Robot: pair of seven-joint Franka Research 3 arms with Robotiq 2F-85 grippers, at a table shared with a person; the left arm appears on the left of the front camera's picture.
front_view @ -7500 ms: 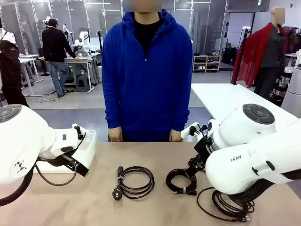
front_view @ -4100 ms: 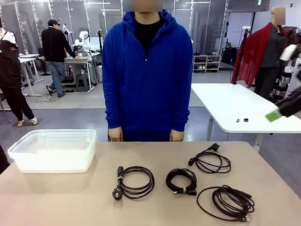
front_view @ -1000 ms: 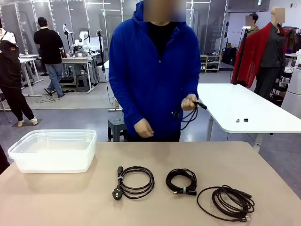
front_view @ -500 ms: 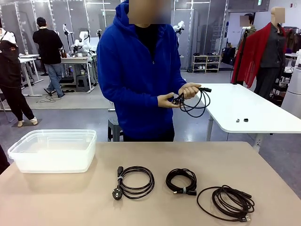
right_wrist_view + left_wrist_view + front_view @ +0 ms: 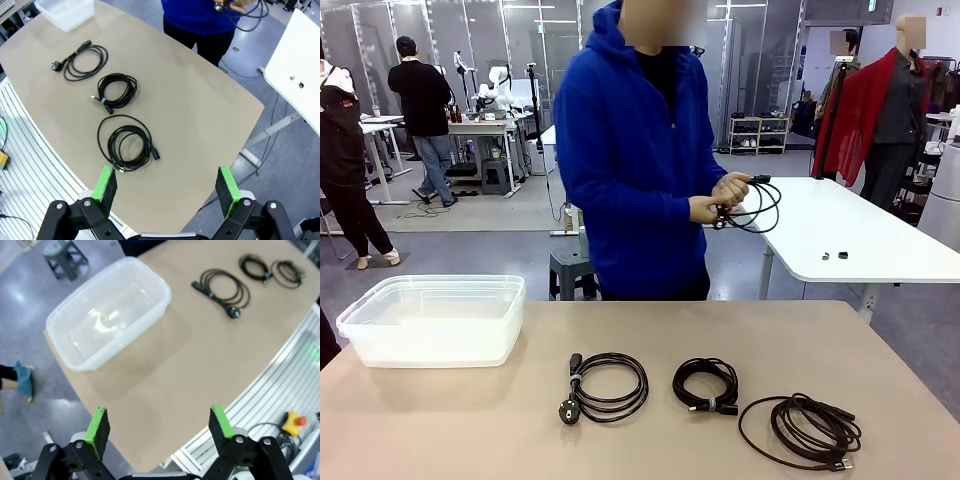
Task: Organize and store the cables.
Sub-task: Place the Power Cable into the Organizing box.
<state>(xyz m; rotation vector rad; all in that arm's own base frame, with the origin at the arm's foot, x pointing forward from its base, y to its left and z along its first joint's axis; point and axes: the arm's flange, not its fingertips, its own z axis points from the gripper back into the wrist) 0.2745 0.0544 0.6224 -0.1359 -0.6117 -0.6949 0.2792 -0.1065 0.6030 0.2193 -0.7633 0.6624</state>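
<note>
The left gripper [image 5: 159, 415] hangs above the table [image 5: 150, 375] just short of the clear bin [image 5: 75, 360], jaws spread wide and empty. The right gripper [image 5: 165, 172], equally wide and empty, hangs far from the bin. Three coiled cables lie in a row right of the bin: the plug cable [image 5: 620, 410] nearest, then the tight coil [image 5: 685, 385], then the loose coil [image 5: 785, 425]. A person [image 5: 630, 150] beyond the bin holds a fourth cable [image 5: 758, 180] in both hands.

held cable [image 5: 250, 15]: cut by top edge | bin [image 5: 65, 20]: top cropped
</note>
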